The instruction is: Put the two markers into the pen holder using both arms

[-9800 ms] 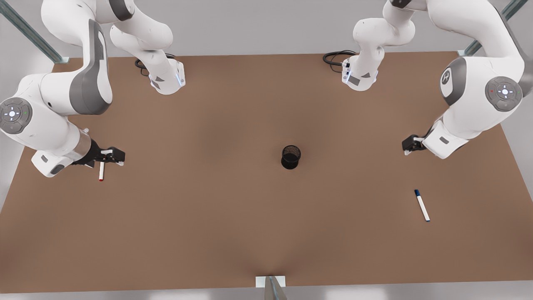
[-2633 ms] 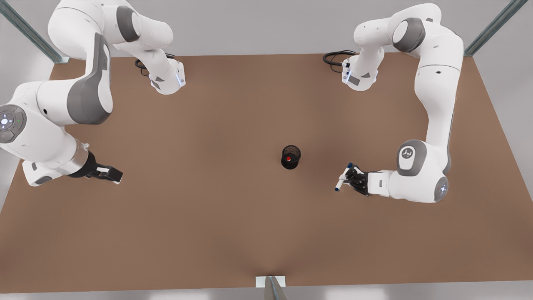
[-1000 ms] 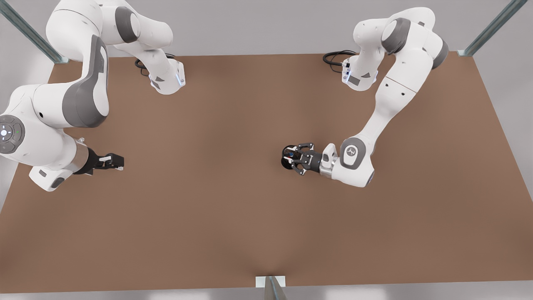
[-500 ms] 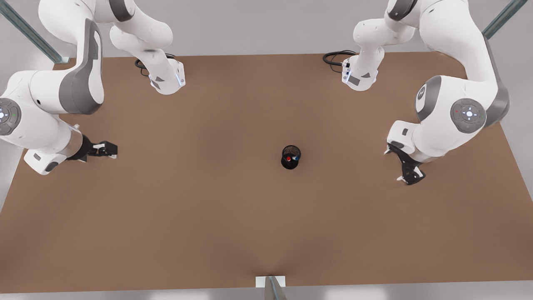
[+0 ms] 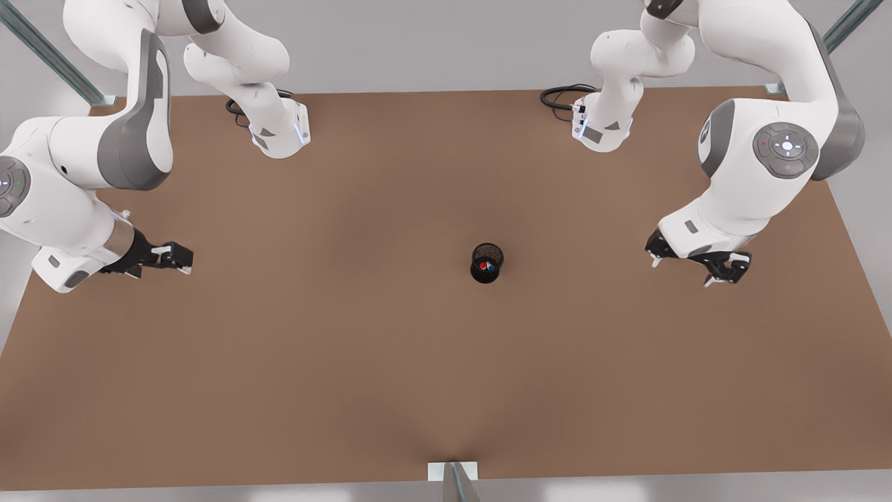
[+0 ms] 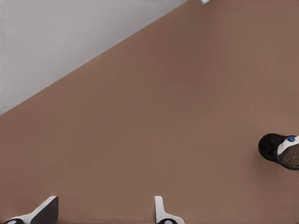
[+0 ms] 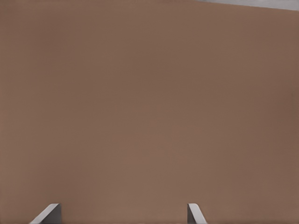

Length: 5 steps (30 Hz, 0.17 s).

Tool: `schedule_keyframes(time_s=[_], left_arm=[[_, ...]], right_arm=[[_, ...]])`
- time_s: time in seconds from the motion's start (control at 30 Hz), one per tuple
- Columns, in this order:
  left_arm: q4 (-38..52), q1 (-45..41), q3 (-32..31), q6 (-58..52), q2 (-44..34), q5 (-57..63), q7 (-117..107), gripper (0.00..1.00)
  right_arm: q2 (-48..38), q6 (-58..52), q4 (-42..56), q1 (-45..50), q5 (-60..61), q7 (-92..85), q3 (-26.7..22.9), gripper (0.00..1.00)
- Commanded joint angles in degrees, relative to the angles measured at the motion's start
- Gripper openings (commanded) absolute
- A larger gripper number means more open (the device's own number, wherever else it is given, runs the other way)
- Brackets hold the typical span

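The pen holder (image 5: 486,263) stands upright near the middle of the brown worktop (image 5: 362,362), with the red-capped marker (image 5: 483,265) and the blue-capped marker (image 5: 490,266) side by side inside it. The left arm is at the front view's right, the right arm at its left. One gripper (image 5: 169,256) hovers at the front view's left, another (image 5: 697,268) at its right, both well apart from the holder. In both wrist views the jaws are spread and hold nothing.

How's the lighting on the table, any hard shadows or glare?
Front view: soft even light on the table, faintly darker toward the middle, no glare. Left wrist view: flat light, no hard shadow beside the pen holder. Right wrist view: evenly lit, no glare.
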Motion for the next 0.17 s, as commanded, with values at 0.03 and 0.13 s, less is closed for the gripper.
schedule_keyframes(time_s=[0.03, 0.13], left_arm=[[0.04, 0.01, -0.11, 0.35, -0.06, -0.19, -33.90, 1.00], [0.04, 0.01, -0.20, -0.62, -0.15, -0.19, -33.98, 1.00]], right_arm=[[-0.06, 0.37, 0.08, 0.01, 0.05, 1.10, -0.02, 1.00], [-0.06, 0.37, 0.08, 0.01, 0.05, 1.10, -0.02, 1.00]])
